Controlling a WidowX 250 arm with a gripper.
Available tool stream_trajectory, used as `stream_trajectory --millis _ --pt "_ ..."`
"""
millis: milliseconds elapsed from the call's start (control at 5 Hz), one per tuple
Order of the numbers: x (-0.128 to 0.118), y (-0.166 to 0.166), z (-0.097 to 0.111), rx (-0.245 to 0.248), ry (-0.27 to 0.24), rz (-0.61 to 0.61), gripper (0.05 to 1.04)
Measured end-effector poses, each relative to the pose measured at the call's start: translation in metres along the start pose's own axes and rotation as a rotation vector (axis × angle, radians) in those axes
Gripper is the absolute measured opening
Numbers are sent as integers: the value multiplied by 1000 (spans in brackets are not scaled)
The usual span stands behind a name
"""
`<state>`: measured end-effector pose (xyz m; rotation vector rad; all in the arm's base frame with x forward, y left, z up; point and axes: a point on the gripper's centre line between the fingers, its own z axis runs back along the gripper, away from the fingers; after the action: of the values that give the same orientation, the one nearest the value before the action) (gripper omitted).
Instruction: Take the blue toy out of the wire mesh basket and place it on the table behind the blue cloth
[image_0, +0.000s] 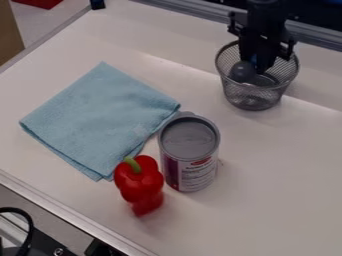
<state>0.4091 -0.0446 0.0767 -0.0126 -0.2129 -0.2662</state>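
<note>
1. The table (280, 165) is pale and bears everything below.
2. The cloth (100, 117) is light blue, laid out fairly flat left of the can, with folded layers showing along its lower edges.
3. The basket (230, 87) is round, dark wire mesh, upright near the top right. A ball is inside its outline — mesh and gripper partly cover the view in.
4. The can (190, 165) stands upright near the middle, its round grey top facing up; what it holds cannot be told. The label is white and purple with a red patch and rows of small dark print.
5. The gripper (261, 70) is black, hanging from the top edge down into the basket's mouth. Whether it is released, clenched or grasping something cannot be told.
6. The pepper (139, 180) is red with a green stem, just beside the can on its lower left and near the cloth's lower corner.
7. The ball (242, 72) is dark and smooth, on the left side of the basket, right by the gripper — whether they touch is unclear.
</note>
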Motion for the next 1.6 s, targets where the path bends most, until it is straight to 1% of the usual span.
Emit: stream_trajectory --millis 200,400,600,800,1000,1200,1400,1600 --pt "2 0 9 8 -44 27 313" --pt "1 1 19 15 -72 38 313" --pt "2 5 42 -9 -115 109 313" --pt "-2 21 51 -11 -121 196 313" --pt "-7 47 53 43 -127 286 313" --pt "-16 72 50 52 -113 299 313" --pt "-26 96 43 65 -102 301 313" --pt "-34 115 29 54 -106 288 313"
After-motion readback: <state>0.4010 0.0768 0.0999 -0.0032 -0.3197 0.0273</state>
